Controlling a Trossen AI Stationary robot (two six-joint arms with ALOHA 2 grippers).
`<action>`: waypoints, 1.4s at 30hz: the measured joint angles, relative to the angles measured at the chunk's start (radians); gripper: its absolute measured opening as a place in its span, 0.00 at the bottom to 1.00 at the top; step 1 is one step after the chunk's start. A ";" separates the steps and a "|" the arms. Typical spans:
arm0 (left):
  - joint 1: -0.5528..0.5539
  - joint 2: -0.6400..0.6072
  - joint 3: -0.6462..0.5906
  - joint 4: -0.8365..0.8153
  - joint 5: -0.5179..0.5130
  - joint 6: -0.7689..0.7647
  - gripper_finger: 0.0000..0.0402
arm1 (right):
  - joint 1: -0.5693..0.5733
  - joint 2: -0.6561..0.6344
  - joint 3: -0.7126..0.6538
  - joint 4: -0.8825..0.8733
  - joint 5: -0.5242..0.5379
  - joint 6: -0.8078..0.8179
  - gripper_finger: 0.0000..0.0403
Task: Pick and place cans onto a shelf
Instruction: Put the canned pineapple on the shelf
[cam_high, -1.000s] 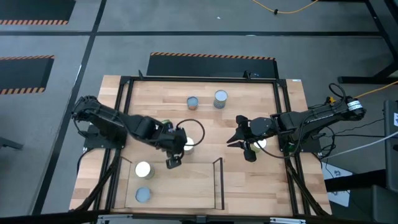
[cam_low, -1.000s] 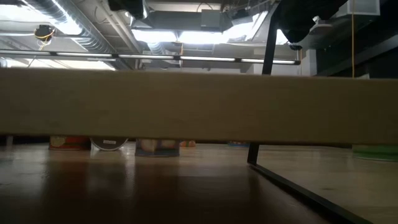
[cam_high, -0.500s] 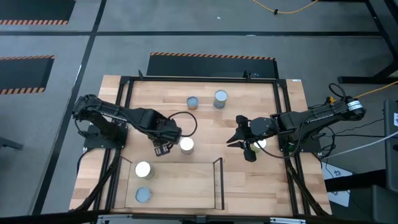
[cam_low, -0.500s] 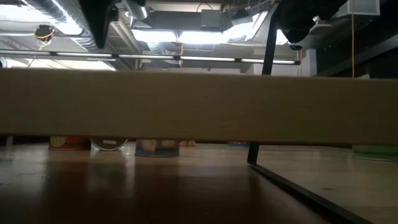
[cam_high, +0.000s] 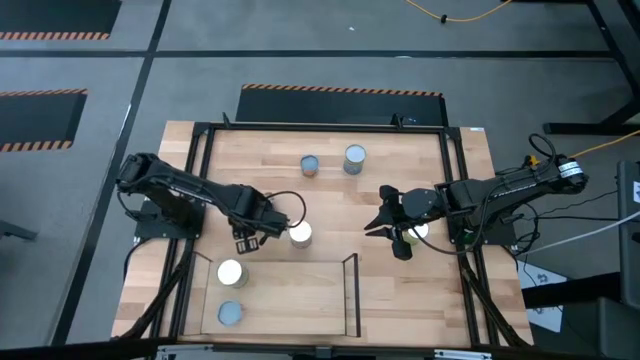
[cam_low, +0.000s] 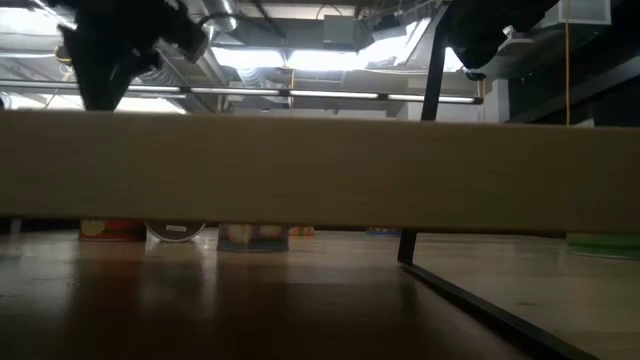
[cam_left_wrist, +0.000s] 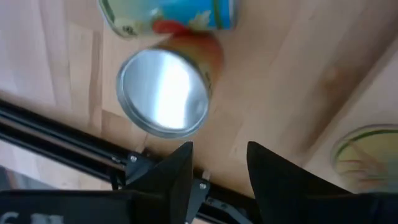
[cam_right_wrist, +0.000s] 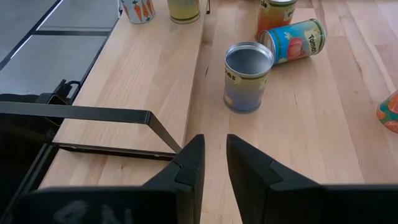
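A white-topped can (cam_high: 299, 234) stands on the table just beyond the shelf's (cam_high: 300, 295) far rail. My left gripper (cam_high: 245, 240) hangs open and empty to the left of it, above the table. In the left wrist view my left gripper (cam_left_wrist: 221, 158) looks down on a standing silver-topped can (cam_left_wrist: 163, 93) and a lying blue-labelled can (cam_left_wrist: 168, 12). Two cans (cam_high: 231, 272) (cam_high: 230, 313) stand on the shelf's left end. My right gripper (cam_high: 380, 212) waits right of centre, slightly open and empty, with a can (cam_high: 412, 232) beside its wrist.
Two more cans (cam_high: 310, 165) (cam_high: 354, 157) stand near the table's far edge. The shelf's black rails (cam_right_wrist: 93, 115) rise at its sides. In the low view the shelf board (cam_low: 320, 170) blocks most of the scene; several cans (cam_low: 252, 236) show beneath it.
My left gripper has drawn away from the white-topped can toward the table's left edge and slightly toward the far edge. The can stays standing where it was.
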 joint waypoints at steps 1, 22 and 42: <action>0.000 0.000 -0.015 0.000 -0.001 0.001 0.36 | 0.000 0.000 0.000 0.000 0.000 0.000 0.18; 0.001 0.000 -0.066 0.096 -0.113 0.053 0.36 | 0.000 0.000 0.000 0.000 0.000 0.000 0.18; 0.022 -0.002 -0.172 0.196 -0.117 0.050 0.32 | 0.000 0.000 0.000 0.000 0.000 0.001 0.18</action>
